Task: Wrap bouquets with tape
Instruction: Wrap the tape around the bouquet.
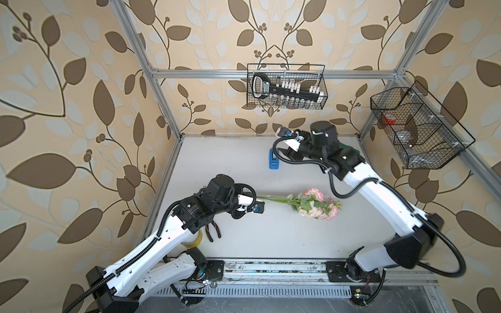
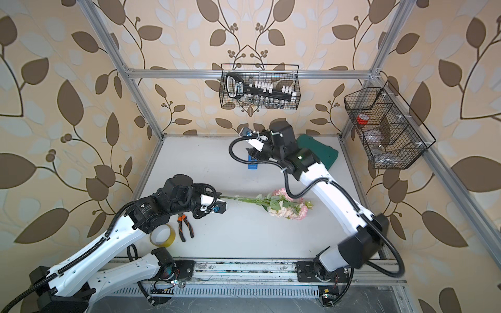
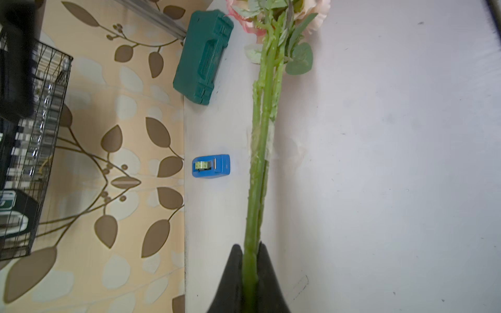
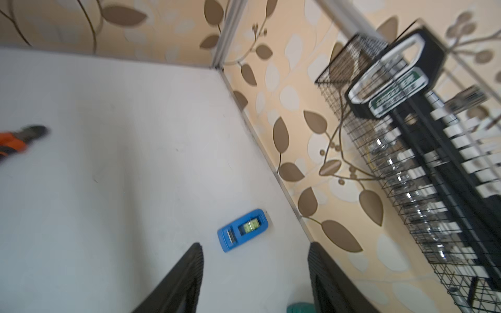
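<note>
Left gripper (image 3: 250, 250) pinching bouquet (image 1: 311, 206) by stem ends, flower heads toward middle of table (image 1: 244, 238). Right gripper (image 4: 254, 245) spread wide, hovering over blue tape dispenser (image 4: 242, 230) near table's far edge.

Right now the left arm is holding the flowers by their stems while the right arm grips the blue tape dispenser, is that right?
Not quite. The right arm's fingers are open and grip nothing; in the right wrist view the blue tape dispenser sits on the table, apart from them. The left arm's fingers do hold the flowers by their stems.
</note>
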Available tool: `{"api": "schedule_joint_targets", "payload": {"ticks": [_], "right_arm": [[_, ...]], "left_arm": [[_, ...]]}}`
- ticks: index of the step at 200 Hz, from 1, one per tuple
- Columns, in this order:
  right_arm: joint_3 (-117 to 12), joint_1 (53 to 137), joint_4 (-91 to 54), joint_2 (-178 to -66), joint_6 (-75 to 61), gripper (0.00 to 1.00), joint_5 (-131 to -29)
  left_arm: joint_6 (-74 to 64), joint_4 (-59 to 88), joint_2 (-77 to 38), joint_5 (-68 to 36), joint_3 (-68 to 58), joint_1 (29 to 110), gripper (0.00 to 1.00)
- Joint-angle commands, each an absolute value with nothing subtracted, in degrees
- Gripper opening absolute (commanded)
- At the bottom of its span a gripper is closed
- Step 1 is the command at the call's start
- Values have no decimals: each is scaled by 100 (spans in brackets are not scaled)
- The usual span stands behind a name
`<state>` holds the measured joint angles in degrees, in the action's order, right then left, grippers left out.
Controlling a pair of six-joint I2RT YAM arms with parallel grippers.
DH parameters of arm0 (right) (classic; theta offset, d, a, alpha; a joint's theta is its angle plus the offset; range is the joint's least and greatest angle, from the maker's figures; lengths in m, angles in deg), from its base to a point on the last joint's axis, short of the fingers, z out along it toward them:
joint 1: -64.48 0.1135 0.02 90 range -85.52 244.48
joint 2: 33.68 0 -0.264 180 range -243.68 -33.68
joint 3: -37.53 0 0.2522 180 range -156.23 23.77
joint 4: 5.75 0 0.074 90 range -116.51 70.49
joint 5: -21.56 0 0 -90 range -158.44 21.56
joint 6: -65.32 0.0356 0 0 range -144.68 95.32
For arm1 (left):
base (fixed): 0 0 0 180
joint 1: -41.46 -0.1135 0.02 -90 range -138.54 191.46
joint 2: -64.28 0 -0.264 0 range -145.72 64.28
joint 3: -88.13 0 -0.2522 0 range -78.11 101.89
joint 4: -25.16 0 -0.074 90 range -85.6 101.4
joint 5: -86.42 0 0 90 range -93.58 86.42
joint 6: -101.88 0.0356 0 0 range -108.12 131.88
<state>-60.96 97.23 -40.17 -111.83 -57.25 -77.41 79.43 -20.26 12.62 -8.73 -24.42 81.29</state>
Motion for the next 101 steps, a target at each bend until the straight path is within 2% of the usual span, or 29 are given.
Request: {"api": "schedule_joint_targets", "payload": {"ticks": [1,20,55,101], "right_arm": [[-5021,9921,-3006,-10118,-4942,64,-8537],[-3915,10272,-2474,-9267,-4676,63,-8579],[-2365,11074,-1736,-8132,-4432,63,-8622],[-1155,11454,-492,-8050,-4210,68,-8118]], "left_arm": [[7466,-931,1397,-226,-2458,8154,0],[7163,-840,1391,-182,-2277,8155,0],[6461,-1118,1428,-753,-1616,8156,0],[6048,-1387,1524,-1377,-1192,8154,0]]}}
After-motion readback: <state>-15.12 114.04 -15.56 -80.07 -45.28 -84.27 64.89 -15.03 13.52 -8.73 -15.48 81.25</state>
